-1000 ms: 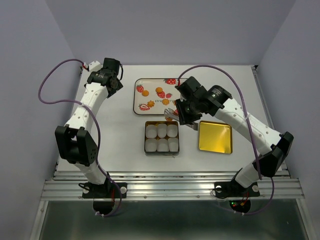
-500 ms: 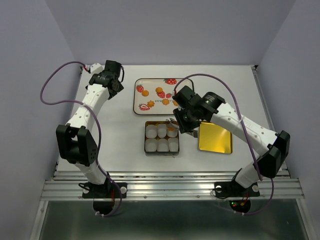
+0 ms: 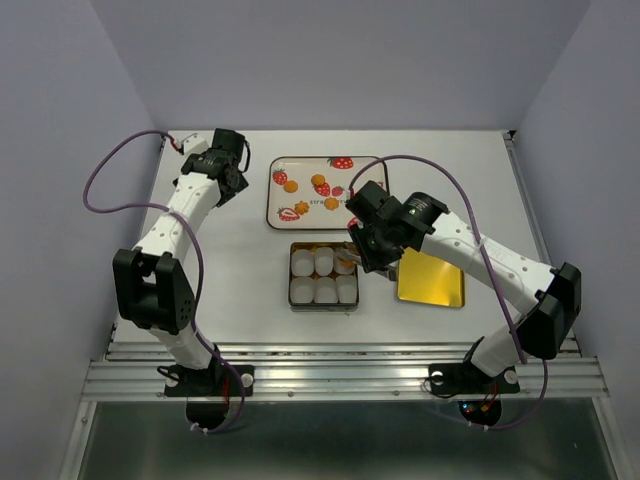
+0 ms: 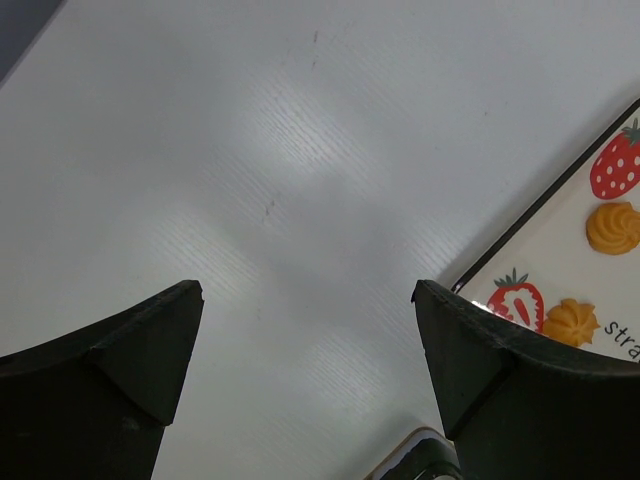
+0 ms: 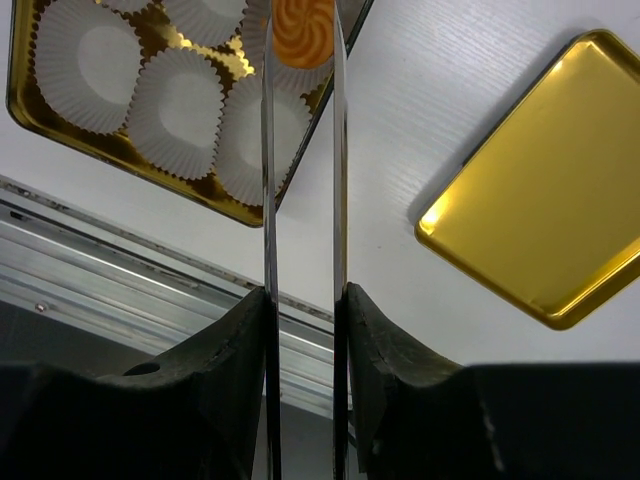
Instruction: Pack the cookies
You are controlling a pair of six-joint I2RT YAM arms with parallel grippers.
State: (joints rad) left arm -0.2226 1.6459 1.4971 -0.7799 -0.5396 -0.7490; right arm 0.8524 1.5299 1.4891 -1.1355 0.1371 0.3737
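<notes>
Several orange cookies (image 3: 318, 181) lie on the strawberry-printed tray (image 3: 282, 215) at the back; two show in the left wrist view (image 4: 612, 227). The tin (image 3: 292, 300) in front of it holds six white paper cups. My right gripper (image 3: 368, 242) (image 5: 303, 300) is shut on metal tongs (image 5: 268, 200). The tongs pinch one cookie (image 5: 303, 30) over the tin's back right cup (image 3: 345, 262). My left gripper (image 3: 232, 180) (image 4: 305, 300) is open and empty above bare table, left of the tray.
The gold tin lid (image 3: 430, 276) lies flat right of the tin, also in the right wrist view (image 5: 545, 220). The table's metal front rail (image 5: 120, 250) runs close in front of the tin. Purple walls enclose the table.
My right gripper has carried the tongs and cookie from the tray's front edge down to over the tin's back right cup. The left gripper has shifted slightly down.
</notes>
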